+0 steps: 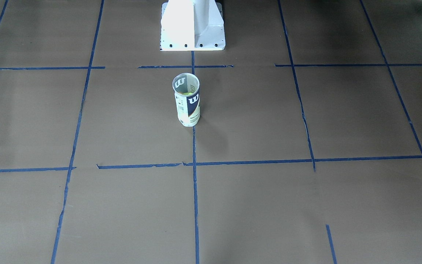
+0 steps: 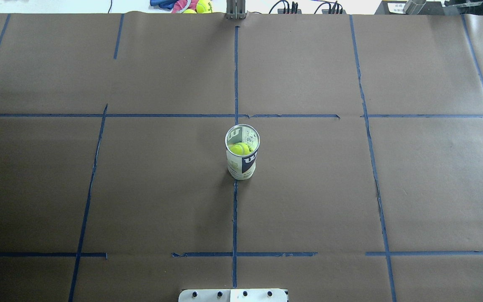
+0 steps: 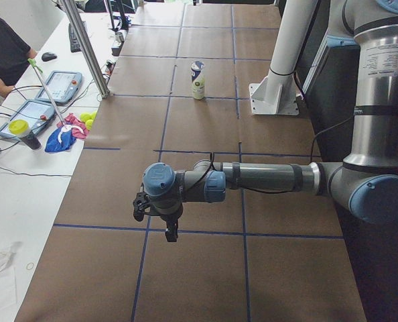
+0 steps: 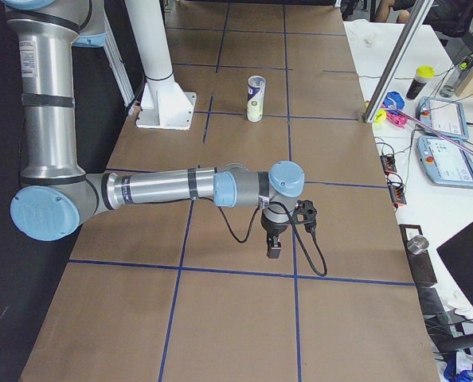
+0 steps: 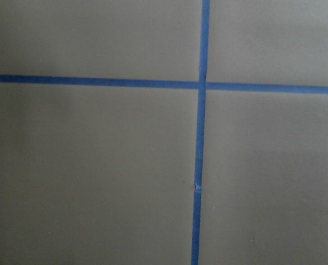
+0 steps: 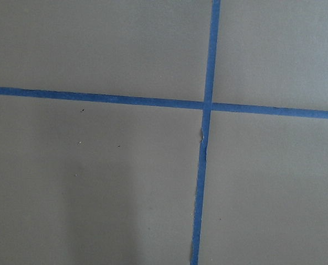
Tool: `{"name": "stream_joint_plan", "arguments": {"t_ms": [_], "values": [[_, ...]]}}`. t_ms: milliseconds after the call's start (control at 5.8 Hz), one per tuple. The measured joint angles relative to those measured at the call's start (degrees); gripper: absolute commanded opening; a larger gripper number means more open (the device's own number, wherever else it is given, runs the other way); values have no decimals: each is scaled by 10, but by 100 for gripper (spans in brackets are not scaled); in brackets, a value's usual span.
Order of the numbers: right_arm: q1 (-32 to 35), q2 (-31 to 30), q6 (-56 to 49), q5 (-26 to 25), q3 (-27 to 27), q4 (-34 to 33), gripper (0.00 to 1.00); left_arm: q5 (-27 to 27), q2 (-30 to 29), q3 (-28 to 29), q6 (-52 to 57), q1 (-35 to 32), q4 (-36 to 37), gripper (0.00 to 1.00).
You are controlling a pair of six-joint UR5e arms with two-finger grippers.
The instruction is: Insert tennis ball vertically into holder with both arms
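1. You have one holder (image 2: 242,157) on the table.
2. You can count one tennis ball (image 2: 240,148) inside it.
3. At least two loose tennis balls (image 2: 203,6) lie beyond the far edge.
4. You have two arms: the left arm (image 3: 266,178) and the right arm (image 4: 157,189).
5. There is one white pedestal (image 1: 192,25).
6. Two teach pendants (image 4: 447,159) lie on your side bench.

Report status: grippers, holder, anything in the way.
Left gripper and right gripper far from the holder, open or shut unclear. Holder upright, tennis ball inside. Nothing in the way beside it.
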Motion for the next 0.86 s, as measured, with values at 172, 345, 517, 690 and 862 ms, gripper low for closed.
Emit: {"name": "stream_joint_plan", "arguments": {"t_ms": [172, 345, 517, 690, 862], "values": [[0, 1, 1, 0, 2, -1, 100, 0, 18, -32, -7, 5, 3, 100], [0, 1, 2, 1, 3, -3, 100, 2, 38, -65, -23, 20, 14, 100], [0, 1, 3, 1, 3, -5, 100, 5, 44, -80, -37, 42, 28, 100], [0, 0, 3, 3, 1, -6, 100, 8, 45, -87, -42, 61, 38, 100], [0, 0, 3, 3, -2, -6, 100, 7, 45, -92, -41, 71, 43, 100]]}}
